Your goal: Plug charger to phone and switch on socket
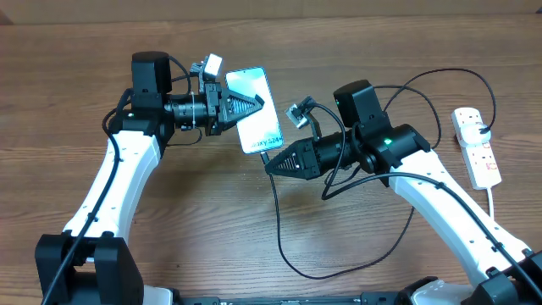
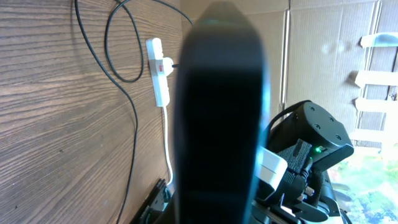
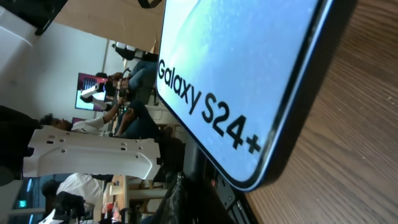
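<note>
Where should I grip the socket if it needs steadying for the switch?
Grip across the narrow width of the socket, near the end where the white cord leaves, coming from above. It lies flat and slim on the table, and that end is clear of the white plug.

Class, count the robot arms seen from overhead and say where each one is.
2. The left arm reaches in from the lower left, left gripper on the phone. The right arm comes from the lower right, toward the phone's lower end.
</note>
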Controlling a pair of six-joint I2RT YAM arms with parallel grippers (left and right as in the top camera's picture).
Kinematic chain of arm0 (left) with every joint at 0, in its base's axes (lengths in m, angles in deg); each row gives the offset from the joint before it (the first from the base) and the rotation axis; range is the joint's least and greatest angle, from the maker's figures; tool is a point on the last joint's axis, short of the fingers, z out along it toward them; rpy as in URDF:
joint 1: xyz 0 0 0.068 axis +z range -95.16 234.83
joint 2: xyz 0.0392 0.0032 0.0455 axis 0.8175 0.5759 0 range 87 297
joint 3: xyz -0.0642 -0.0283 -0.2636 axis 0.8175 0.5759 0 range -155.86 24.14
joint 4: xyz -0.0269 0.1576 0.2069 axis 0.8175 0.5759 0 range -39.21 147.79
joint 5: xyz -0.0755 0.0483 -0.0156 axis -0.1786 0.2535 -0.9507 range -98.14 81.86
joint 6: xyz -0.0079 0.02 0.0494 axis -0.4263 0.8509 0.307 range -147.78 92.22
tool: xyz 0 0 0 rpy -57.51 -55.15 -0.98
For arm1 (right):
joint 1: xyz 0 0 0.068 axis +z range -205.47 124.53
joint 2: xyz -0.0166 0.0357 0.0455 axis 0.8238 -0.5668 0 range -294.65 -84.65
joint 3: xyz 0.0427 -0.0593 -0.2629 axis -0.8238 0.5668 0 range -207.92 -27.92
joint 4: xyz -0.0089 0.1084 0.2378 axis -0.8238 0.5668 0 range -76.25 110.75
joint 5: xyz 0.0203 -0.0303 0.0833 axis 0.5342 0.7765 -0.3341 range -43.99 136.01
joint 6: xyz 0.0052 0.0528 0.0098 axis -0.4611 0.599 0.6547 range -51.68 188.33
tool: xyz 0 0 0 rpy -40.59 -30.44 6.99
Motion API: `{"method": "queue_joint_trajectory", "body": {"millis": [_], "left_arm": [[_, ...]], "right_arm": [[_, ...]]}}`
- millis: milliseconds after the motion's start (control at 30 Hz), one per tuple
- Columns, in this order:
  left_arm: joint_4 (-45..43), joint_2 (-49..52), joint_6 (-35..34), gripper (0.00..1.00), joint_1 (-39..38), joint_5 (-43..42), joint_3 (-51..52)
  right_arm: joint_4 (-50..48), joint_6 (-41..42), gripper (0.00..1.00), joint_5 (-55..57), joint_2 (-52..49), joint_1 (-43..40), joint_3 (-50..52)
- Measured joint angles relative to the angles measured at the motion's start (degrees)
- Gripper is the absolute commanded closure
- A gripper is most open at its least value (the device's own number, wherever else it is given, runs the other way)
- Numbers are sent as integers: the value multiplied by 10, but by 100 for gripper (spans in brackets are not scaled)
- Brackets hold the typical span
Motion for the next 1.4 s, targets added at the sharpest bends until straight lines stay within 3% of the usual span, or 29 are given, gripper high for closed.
{"method": "queue_joint_trajectory", "body": {"millis": [1400], "left_arm": [[-12,0,2,96,17,-24,0]], "right_arm": [[-2,0,96,-15,0,0,0]]}}
